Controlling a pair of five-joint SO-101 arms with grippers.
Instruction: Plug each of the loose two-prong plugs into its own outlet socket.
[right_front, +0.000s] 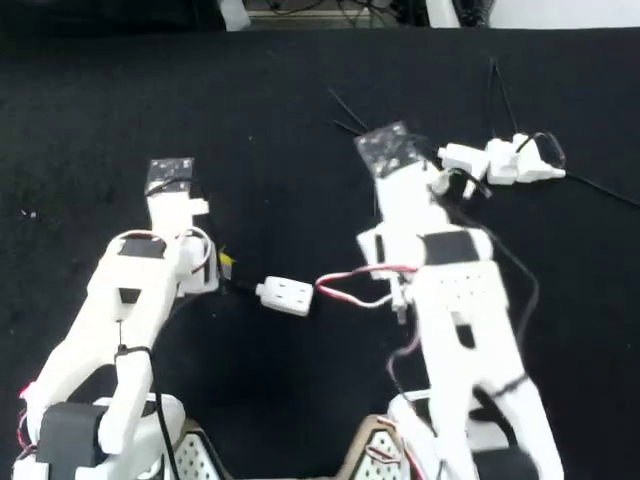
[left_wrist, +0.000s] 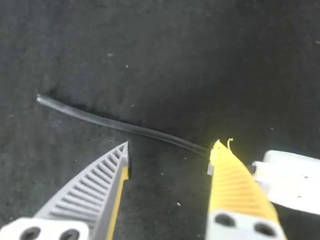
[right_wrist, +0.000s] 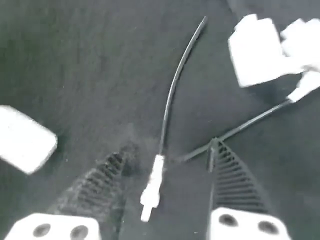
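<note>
Right gripper (right_wrist: 165, 150) hangs partly open and empty over the black cloth (right_wrist: 75, 60), a small white plug (right_wrist: 151, 187) lying between its fingers (right_wrist: 235, 180), its cord (right_wrist: 175, 85) trailing away. Best to close squarely on the plug body, not the cord, I'd say. Left gripper (left_wrist: 171, 144), open and likewise empty, sits just beside the outlet block (right_front: 285, 295), toward nine o'clock of table centre; more white pieces (right_front: 505, 160) lie at two o'clock.
</note>
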